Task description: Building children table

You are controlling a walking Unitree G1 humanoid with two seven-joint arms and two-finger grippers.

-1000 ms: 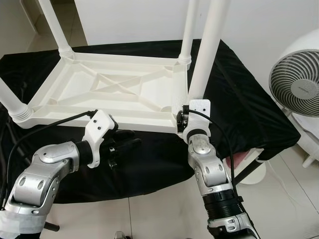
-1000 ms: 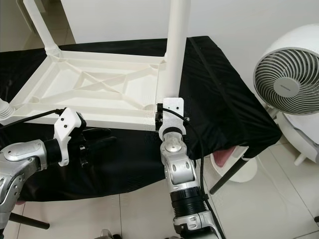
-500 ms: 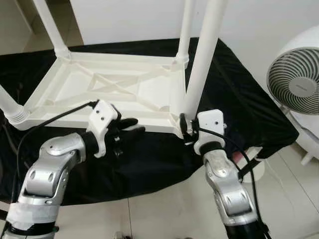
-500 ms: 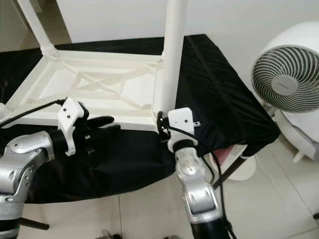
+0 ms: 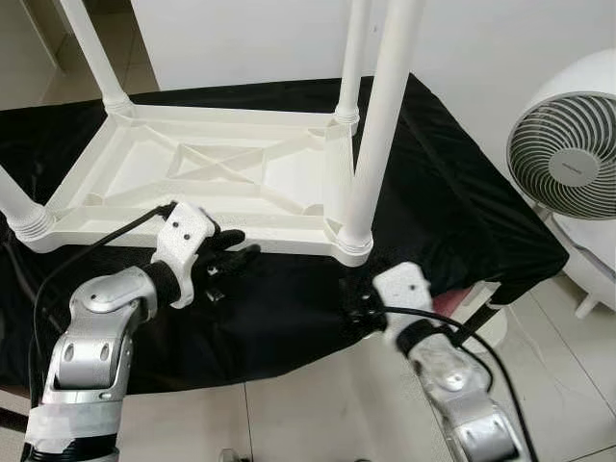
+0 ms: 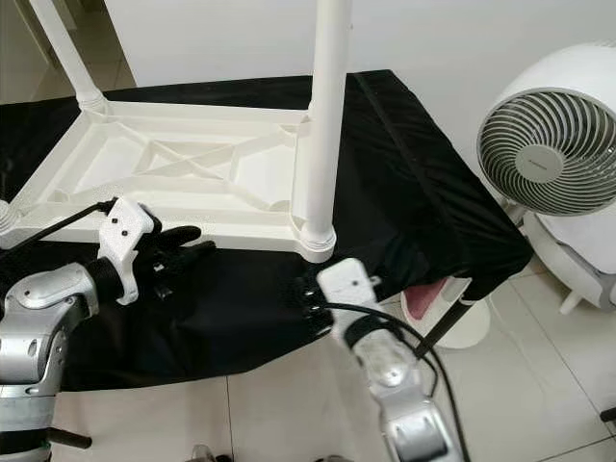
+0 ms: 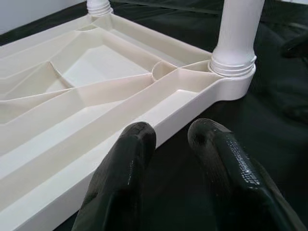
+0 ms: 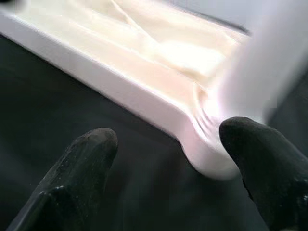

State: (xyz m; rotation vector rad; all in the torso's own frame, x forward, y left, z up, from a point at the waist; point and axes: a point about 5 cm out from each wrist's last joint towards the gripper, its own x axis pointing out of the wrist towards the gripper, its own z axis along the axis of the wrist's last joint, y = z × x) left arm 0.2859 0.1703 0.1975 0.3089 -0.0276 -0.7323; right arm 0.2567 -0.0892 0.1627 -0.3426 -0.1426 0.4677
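Before me stands a bench (image 5: pixel 462 207) draped in black cloth (image 6: pixel 423 173), backed by a plain white wall (image 5: pixel 241 38). To my right, a round white fan (image 5: pixel 568 164) stands on the pale tiled floor (image 6: pixel 539 385), near the bench's corner. The light is bright and even.

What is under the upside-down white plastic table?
The upside-down white plastic table lies on a black cloth that drapes over the edges. What the cloth covers is hidden, apart from a dark leg poking out below its right corner.
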